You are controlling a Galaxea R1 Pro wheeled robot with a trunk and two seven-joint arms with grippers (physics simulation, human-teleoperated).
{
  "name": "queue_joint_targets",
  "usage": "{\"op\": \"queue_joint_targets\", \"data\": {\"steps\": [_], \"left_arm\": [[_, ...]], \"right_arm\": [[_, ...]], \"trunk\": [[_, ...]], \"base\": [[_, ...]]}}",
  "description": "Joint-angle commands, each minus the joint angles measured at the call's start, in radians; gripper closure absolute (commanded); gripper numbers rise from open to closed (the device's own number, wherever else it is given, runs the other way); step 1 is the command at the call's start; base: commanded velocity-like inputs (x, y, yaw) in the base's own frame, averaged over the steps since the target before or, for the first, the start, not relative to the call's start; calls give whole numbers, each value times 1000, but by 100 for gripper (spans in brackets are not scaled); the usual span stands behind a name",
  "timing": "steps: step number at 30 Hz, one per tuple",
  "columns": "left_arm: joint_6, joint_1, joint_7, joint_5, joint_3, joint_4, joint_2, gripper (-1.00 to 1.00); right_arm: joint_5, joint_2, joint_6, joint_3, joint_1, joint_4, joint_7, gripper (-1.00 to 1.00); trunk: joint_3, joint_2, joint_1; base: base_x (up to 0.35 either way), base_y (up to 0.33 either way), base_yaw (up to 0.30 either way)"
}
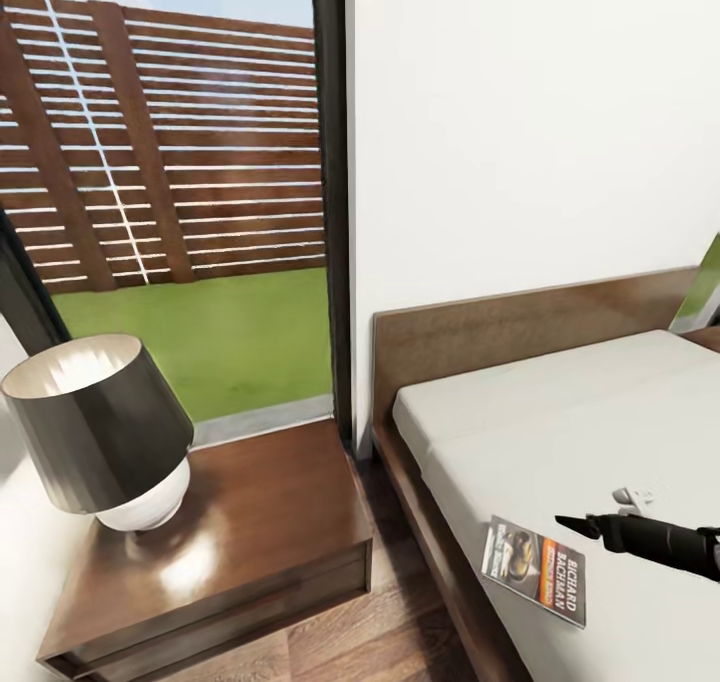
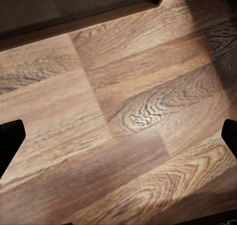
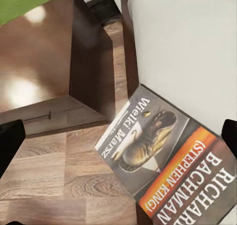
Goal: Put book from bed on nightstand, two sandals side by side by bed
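1. Wood-plank brown floor [image 2: 128,136] is under the left arm's camera, with a dark furniture edge along one side. Left gripper [image 2: 118,136]: dark fingertips [image 2: 10,138] sit at opposite borders of the left wrist view, so the jaws are spread wide with nothing between them. Idle arm, by my read.
2. Left of the head view: low glossy dark-brown nightstand [image 1: 290,522] with one wide drawer. A black-shaded lamp with a white base [image 1: 105,432] stands on its left part. The right part of the top is bare, so there is room for a drop. No book on it yet.
3. Behind it, a tall dark-framed window [image 1: 330,192] shows grass and a slatted fence.
4. Centre to right: low bed [image 1: 560,432], dark wood frame and headboard, bare light grey mattress.
5. Thin dark paperback book [image 1: 533,569], orange band, "RICHARD BACHMAN" lettering, lies flat on the mattress. In the right wrist view [image 3: 173,160] one corner overhangs the bed edge on the nightstand side.
6. Right gripper [image 1: 585,527] reaches in from the right, just above and beside the book. Its fingertips [image 3: 10,141] sit at the far borders of the right wrist view: wide open, empty, book below and uncontacted as far as I can tell.
7. Status, my estimate: book step is at pre-grasp, not yet lifted. Transfer to the nightstand remains, and the sandal placement looks unstarted.
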Motion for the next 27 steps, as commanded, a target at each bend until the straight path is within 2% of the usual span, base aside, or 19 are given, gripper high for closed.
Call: {"op": "queue_joint_targets", "data": {"steps": [1, 15, 18, 20, 22, 23, 24, 27], "left_arm": [[-3, -1, -3, -9, 9, 1, 0, -100], [-3, -1, -3, -9, 8, 1, 0, -100], [-3, -1, -3, -9, 8, 1, 0, -100], [-3, -1, -3, -9, 8, 1, 0, -100], [-3, -1, -3, -9, 8, 1, 0, -100], [-3, -1, -4, -9, 8, 1, 0, -100], [-3, -1, -4, -9, 8, 1, 0, -100], [-3, -1, -5, -9, 7, 1, -5, -100]], "right_arm": [[-9, -1, 4, 2, 1, -10, -1, -100], [-19, -6, 2, -17, 4, -28, 3, -100], [-19, -11, 7, -17, 4, -23, 56, -100], [-19, -11, 8, -17, 4, -22, 117, -100], [-18, -12, 9, -17, 4, -20, 192, -100], [-18, -12, 9, -17, 4, -7, 265, -100], [-18, -12, 7, -17, 4, 44, 307, -100], [-17, -11, -12, -17, 4, 189, 339, -100]], "trunk": [[2, 7, -4], [46, 105, -58], [56, 126, -69], [62, 140, -77], [68, 154, -85], [71, 161, -88], [74, 168, -92], [84, 189, -104]], "base": [[0, 0, 0], [0, 0, 0], [0, 0, 0], [0, 0, 0], [0, 0, 0], [0, 0, 0], [0, 0, 0], [0, 0, 0]]}}
